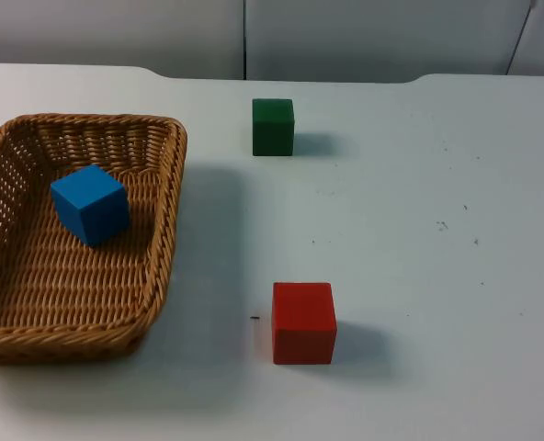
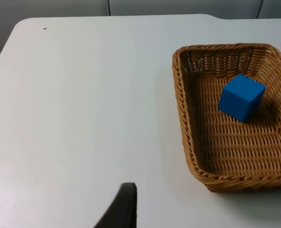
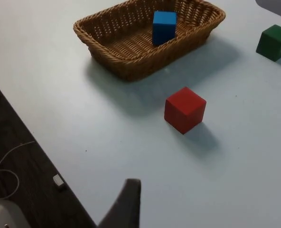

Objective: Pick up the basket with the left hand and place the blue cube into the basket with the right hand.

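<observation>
Top view shows the blue cube (image 1: 90,203) already in the basket (image 1: 166,241) on the surface, so I judge only retreating remains; both claws are part open.

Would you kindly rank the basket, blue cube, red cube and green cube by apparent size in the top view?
1. Basket, by far the largest.
2. Blue cube and red cube look about alike; unranked.
3. Green cube looks smallest, though it lies farthest from the camera, so this is unsure.

Nothing to read here, folks. No lettering, label, brand or number turns up on any surface in these three views at all.
</observation>
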Motion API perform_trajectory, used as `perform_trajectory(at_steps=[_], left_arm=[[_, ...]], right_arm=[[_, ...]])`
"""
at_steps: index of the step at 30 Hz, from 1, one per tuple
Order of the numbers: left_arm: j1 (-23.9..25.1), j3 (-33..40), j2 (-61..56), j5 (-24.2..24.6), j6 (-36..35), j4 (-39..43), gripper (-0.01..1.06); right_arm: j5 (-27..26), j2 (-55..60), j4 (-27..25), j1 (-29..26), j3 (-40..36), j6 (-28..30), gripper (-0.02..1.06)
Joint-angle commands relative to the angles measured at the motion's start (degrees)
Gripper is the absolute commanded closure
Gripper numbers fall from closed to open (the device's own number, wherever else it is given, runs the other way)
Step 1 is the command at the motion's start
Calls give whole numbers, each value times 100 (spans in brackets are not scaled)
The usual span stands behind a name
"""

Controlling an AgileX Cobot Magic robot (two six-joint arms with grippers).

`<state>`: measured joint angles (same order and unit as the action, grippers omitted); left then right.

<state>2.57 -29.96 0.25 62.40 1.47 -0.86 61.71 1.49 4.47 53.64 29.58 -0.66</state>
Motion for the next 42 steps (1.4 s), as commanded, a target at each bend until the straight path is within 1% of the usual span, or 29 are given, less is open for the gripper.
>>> perform_trajectory(at_steps=[1,7,8,9,10,11,12,13,32,35,36,40,41,42], left_arm=[[-32,52,-25,-62,11,-52,13],[-32,52,-25,-62,11,-52,13],[-32,52,-25,-63,11,-52,12],[-32,52,-25,-63,11,-63,11],[-32,52,-25,-63,11,-63,11],[-32,52,-25,-63,11,-63,7],[-32,52,-25,-63,11,-63,1],[-32,52,-25,-63,11,-63,0],[-32,52,-25,-63,11,-63,0],[-32,52,-25,-63,11,-63,0],[-32,52,-25,-63,11,-63,0],[-32,52,-25,-63,11,-63,0],[-32,52,-25,-63,11,-63,0],[-32,52,-25,-63,11,-50,0]], right_arm=[[-7,-19,38,14,-49,-3,15],[1,-19,34,14,-48,-3,15],[1,-19,34,14,-48,-3,12],[1,-19,34,14,-48,-3,6],[1,-19,34,14,-48,-3,6],[1,-19,34,14,-48,-3,0],[1,-19,34,14,-48,-3,0],[1,-19,34,14,-48,22,0],[1,-19,22,-25,-48,66,0],[1,-52,22,-381,-48,66,0],[1,-52,22,-381,-48,66,0],[17,-149,-4,-1109,-48,66,0],[17,-149,-4,-1109,-48,66,0],[-5,-149,22,-1238,-18,66,0]])
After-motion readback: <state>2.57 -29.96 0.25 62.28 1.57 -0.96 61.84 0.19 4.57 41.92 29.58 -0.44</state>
